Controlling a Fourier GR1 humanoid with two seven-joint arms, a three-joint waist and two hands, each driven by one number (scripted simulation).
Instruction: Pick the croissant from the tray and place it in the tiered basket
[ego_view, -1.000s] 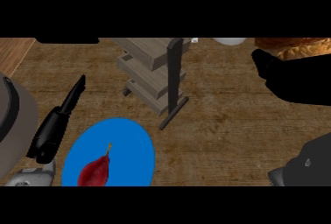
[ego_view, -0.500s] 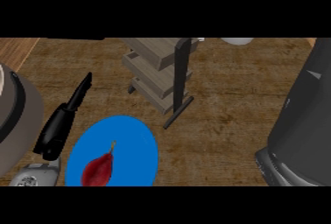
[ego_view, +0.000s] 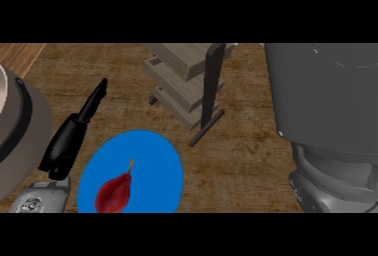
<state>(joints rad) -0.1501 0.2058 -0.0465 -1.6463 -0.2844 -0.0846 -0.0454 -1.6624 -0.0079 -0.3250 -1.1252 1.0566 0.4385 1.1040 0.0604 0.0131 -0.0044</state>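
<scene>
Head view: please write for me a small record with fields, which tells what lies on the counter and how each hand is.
counter: brown wooden top
tiered basket: wooden, upper middle, black post beside it
blue plate: lower left
on the plate: one dark red item with a thin stem
left hand: closed, fingers together, left of the plate
right forearm: grey, fills the right side
right hand: not in view
croissant, tray: not in view

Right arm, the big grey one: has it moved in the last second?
Yes. The grey right forearm has come leftward, closer to the tiered basket, which stays put.
</scene>
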